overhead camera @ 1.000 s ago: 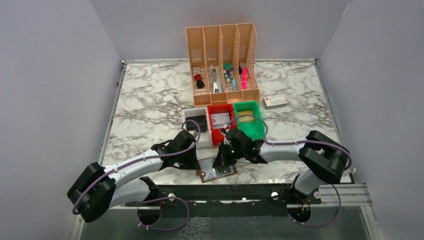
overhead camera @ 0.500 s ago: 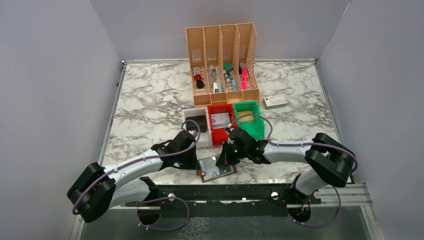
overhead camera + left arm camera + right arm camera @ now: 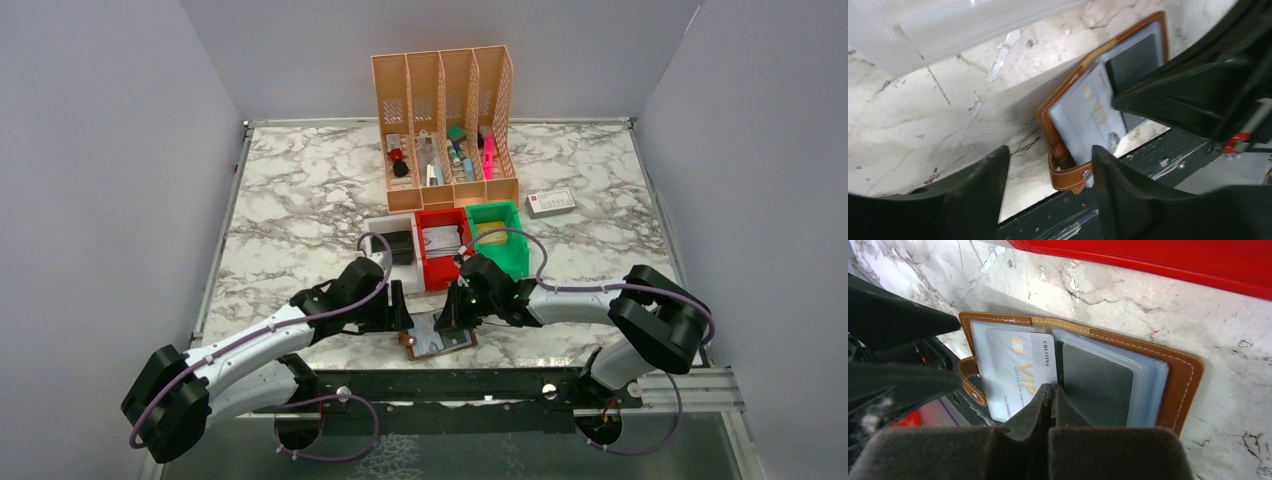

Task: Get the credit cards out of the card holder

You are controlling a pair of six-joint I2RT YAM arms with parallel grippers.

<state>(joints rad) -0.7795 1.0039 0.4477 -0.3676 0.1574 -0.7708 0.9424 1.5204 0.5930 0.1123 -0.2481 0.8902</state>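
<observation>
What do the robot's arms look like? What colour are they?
The left arm and right arm have white tube sections joined by chunky black rounded joints. A thin purple cable loops along each one. The left gripper and right gripper have blocky black fingers.

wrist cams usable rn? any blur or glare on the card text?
Right wrist: sharp, VIP print on the credit card readable, right gripper soft in the foreground. Left wrist: softer, print legible, white bin at top washed out. Top external: evenly lit, card holder tiny.
</observation>
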